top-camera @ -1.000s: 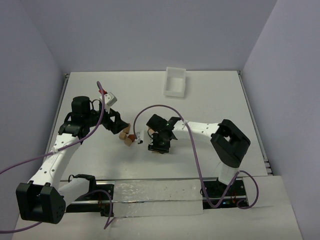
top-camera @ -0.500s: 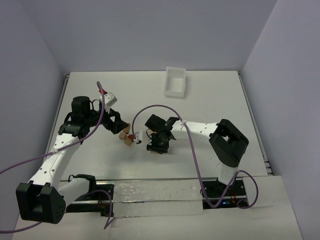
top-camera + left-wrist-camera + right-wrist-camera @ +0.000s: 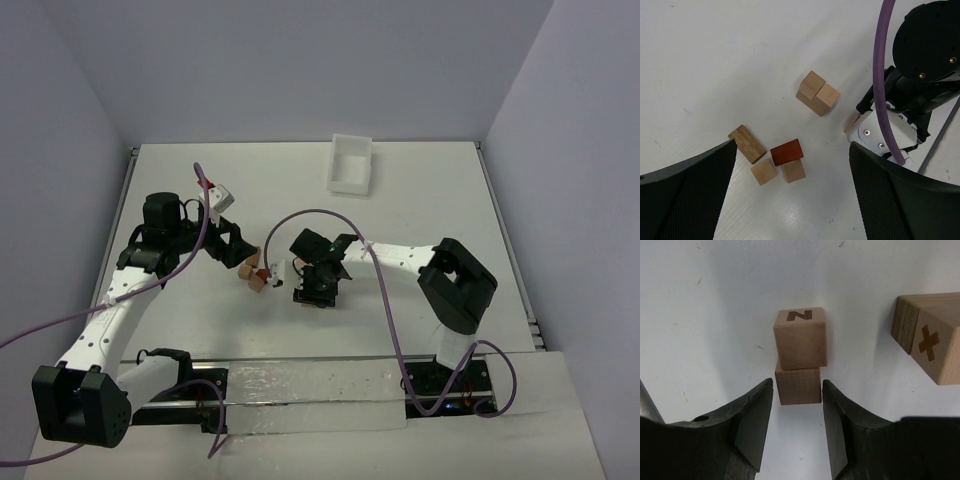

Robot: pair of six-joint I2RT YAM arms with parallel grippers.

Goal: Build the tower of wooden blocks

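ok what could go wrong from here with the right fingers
1. The right fingers sit close on either side of the plain block, which touches the N block. Pulling away crookedly could drag or knock both.
2. The X block lies close by on one side, so a sideways swing could hit it.

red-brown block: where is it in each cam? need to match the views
Top external: the red-brown block is a small red spot just left of centre.
Left wrist: lower centre of the picture.
Right wrist: not in it.
Shared landmark: the right gripper. It stands just right of the block in the top external and left wrist views, and its own fingers fill the bottom of the right wrist view.
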